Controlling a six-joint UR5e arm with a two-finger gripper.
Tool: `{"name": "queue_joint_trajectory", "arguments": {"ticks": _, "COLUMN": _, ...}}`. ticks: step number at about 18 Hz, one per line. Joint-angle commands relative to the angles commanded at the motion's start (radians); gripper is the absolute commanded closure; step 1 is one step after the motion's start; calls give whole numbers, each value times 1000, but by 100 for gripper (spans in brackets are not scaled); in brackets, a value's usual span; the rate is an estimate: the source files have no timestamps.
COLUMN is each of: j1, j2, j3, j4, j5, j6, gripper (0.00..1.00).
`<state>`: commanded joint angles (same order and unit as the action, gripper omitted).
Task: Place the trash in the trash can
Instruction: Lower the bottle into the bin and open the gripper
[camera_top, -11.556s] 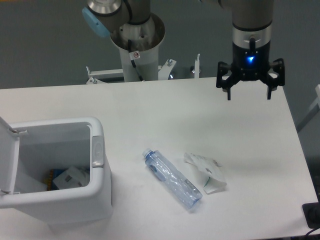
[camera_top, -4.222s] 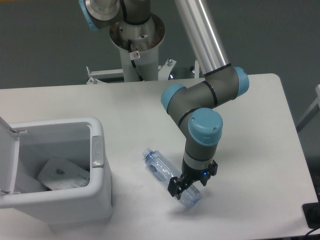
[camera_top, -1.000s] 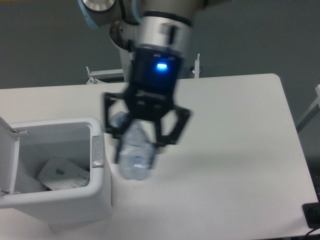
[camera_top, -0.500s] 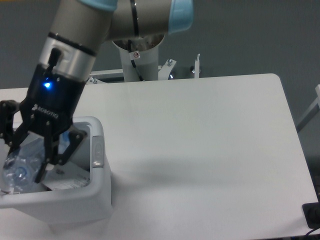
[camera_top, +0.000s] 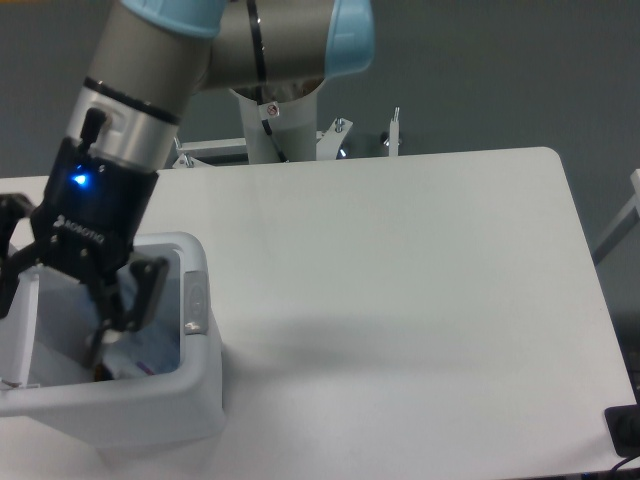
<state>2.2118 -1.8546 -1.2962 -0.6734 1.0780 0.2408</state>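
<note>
1. Grey wall behind, and a white table (camera_top: 420, 300) fills most of the view; its bare top shows no trash.
2. At the far left the trash can (camera_top: 190, 400) stands on the table, mouth upward, so items can drop straight in.
3. Above that mouth hangs the gripper (camera_top: 85, 300), fingers (camera_top: 148, 285) spread apart and grasping nothing, which suits a release over the bin.
4. Inside the can, below the fingers, a pale bluish-white patch and a dark brown-orange item show; I cannot tell the bottle from the wrapper there, so both are probably inside but largely hidden.
5. To the right, the arm's base post (camera_top: 275, 110) rises behind the table.
</note>
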Motion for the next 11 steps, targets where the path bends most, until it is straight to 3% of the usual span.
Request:
{"name": "queue_joint_trajectory", "arguments": {"ticks": 5, "j1": 78, "j2": -3, "j3": 15, "j4": -15, "j5": 307, "j6": 66, "gripper": 0}}
{"name": "queue_joint_trajectory", "arguments": {"ticks": 11, "j1": 118, "j2": 23, "j3": 3, "j4": -242, "j5": 457, "j6": 303, "gripper": 0}}
